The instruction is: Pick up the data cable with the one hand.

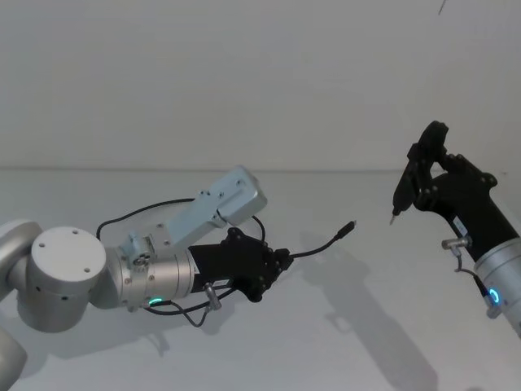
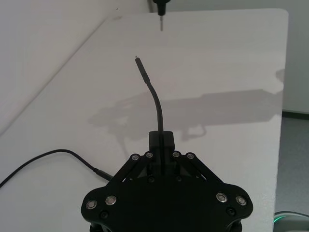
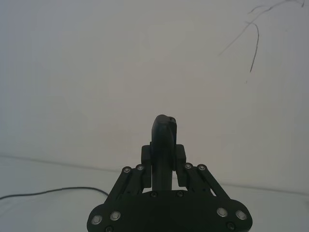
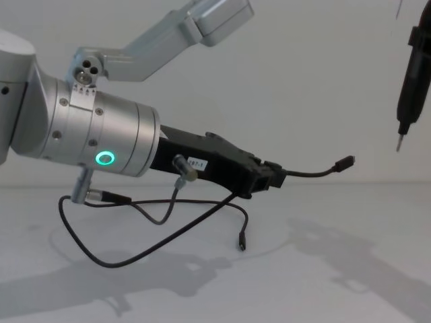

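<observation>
One data cable (image 4: 311, 172): pinched nr one plug in left gripper (image 4: 271, 177), jaws closed on it, held off the table (image 1: 342, 342), near its middle. Stub runs out along gripper axis twd right gripper (image 1: 417, 177), which is clamped on pen tool (image 1: 401, 194). Slack hangs below.

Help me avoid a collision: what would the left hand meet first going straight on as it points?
Probably the pen-like tool in the right hand, well ahead; the left hand, shut on the data cable, points toward it, though depth is unclear.
</observation>
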`<state>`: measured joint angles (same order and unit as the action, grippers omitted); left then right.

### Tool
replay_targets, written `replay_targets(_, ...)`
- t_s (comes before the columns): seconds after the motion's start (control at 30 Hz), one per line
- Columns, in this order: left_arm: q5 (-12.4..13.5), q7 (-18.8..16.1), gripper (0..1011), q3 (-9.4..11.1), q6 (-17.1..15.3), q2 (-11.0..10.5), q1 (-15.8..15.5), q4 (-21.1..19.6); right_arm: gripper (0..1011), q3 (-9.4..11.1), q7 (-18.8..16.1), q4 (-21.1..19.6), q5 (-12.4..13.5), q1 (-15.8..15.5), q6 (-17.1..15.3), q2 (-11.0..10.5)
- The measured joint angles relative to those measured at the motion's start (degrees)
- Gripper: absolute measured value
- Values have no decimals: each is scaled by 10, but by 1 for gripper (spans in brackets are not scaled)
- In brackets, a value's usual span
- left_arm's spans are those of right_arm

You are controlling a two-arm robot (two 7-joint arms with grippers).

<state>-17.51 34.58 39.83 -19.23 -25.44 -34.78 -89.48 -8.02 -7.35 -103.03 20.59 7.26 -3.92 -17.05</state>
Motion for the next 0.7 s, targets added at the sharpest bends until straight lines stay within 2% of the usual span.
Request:
replay_targets(0.2, 0, 2, 36, 0, 3, -2, -1, -2, 279, 5, -7, 11, 11, 13, -4, 6)
replay_targets(0.7, 0, 5, 36, -1, 5, -3, -1, -5, 279, 8, -44, 48, 61, 47, -35, 13)
